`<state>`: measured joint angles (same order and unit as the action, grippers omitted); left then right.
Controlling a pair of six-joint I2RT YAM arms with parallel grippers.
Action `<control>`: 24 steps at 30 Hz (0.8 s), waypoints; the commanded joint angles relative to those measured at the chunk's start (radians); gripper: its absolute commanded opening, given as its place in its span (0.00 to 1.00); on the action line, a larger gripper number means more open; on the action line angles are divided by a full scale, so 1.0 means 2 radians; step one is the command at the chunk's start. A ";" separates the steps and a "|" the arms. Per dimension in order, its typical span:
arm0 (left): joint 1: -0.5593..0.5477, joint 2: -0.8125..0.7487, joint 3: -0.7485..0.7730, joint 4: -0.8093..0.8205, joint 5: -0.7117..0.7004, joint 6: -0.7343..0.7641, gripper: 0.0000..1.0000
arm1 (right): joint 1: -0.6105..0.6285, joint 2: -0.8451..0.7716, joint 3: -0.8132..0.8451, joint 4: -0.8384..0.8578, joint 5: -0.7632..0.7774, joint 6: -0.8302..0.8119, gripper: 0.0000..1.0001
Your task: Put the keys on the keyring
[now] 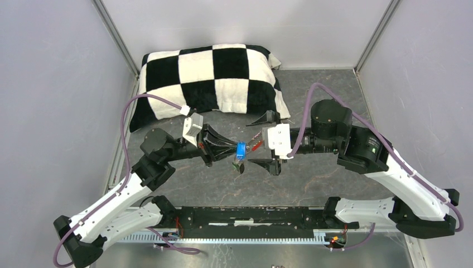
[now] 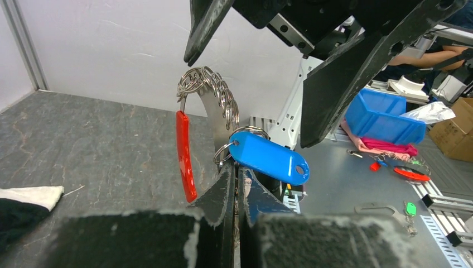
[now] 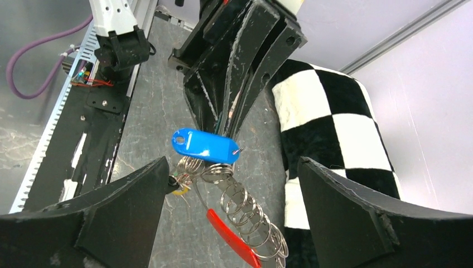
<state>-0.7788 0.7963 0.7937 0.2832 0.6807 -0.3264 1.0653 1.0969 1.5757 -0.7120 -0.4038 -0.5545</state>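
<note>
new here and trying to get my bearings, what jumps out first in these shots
The bright blue key tag hangs mid-air at the centre, beside the left gripper, whose jaws are shut on the keyring, a curl of silvery rings with a red grip. The right gripper faces it with jaws wide open, and a black-and-white checkered cushion lies at the back left.

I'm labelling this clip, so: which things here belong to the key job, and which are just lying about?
Job: blue key, keyring, left hand shut on the keyring, right hand open.
Lying about: checkered cushion, blue bin in the background.
</note>
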 commanded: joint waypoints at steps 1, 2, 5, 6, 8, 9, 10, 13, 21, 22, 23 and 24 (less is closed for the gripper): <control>0.004 -0.014 0.027 0.012 0.011 -0.025 0.02 | 0.006 -0.008 0.009 -0.011 0.006 -0.035 0.93; 0.004 -0.014 0.028 0.011 0.015 -0.022 0.02 | 0.008 -0.007 0.006 -0.007 0.007 -0.036 0.93; 0.004 -0.012 0.030 0.009 0.019 -0.016 0.02 | 0.014 -0.005 -0.006 0.013 0.011 -0.037 0.92; 0.003 -0.012 0.030 0.008 0.021 -0.012 0.02 | 0.016 -0.005 -0.009 0.022 0.015 -0.036 0.93; 0.004 -0.013 0.029 0.006 0.022 -0.007 0.02 | 0.020 -0.004 -0.017 0.039 0.018 -0.033 0.93; 0.004 -0.014 0.029 0.005 0.022 -0.005 0.02 | 0.024 -0.002 -0.018 0.043 0.019 -0.034 0.93; 0.004 -0.014 0.028 0.005 0.022 -0.004 0.02 | 0.026 0.000 -0.020 0.045 0.021 -0.034 0.93; 0.004 -0.014 0.026 0.007 0.024 0.000 0.02 | 0.035 0.002 -0.026 0.059 0.034 -0.033 0.92; 0.004 -0.016 0.019 0.008 0.041 0.022 0.02 | 0.049 0.001 -0.043 0.106 0.074 -0.020 0.90; 0.003 -0.016 0.018 0.008 0.046 0.026 0.02 | 0.049 0.000 -0.045 0.111 0.081 -0.019 0.90; 0.003 -0.017 0.017 0.008 0.051 0.031 0.02 | 0.049 0.000 -0.046 0.116 0.090 -0.016 0.90; 0.003 -0.018 0.016 0.007 0.058 0.037 0.02 | 0.049 0.000 -0.046 0.120 0.098 -0.014 0.89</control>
<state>-0.7750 0.7818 0.8055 0.2668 0.7414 -0.3279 1.1572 1.1007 1.4937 -0.5594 -0.2890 -0.6052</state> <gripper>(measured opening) 0.040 0.899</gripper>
